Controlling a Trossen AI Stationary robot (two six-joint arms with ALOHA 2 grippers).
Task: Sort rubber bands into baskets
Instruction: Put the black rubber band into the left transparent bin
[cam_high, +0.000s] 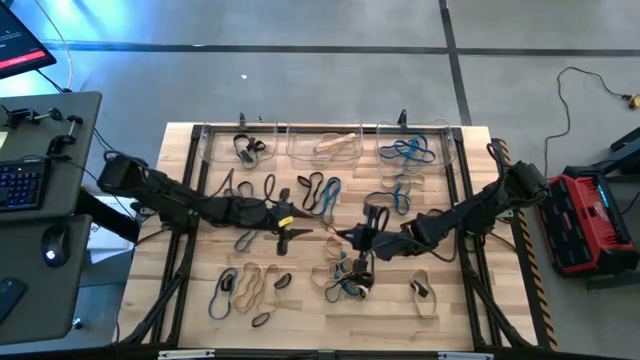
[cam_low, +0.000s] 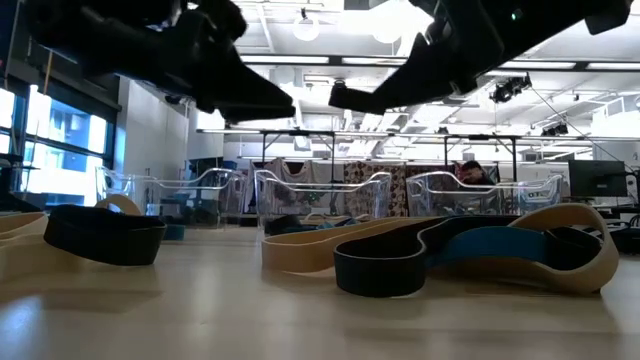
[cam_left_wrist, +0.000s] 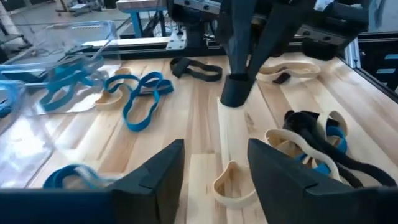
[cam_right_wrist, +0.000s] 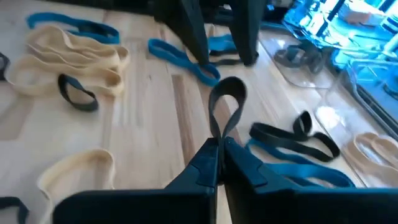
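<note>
Black rubber band (cam_right_wrist: 225, 106) pinched in closed right gripper (cam_right_wrist: 219, 144) at table (cam_high: 450, 310) centre, facing left gripper (cam_high: 303, 234), fingers (cam_left_wrist: 158, 174) apart, empty. Other bands scattered; some inside three clear baskets (cam_high: 325, 143) along far edge.

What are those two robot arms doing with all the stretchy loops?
They are sorting rubber bands into three clear baskets at the far edge of the table. The right gripper is shut on a black rubber band near the middle of the table. The left gripper hangs open over a tan rubber band. Many bands lie loose on the wood.
</note>
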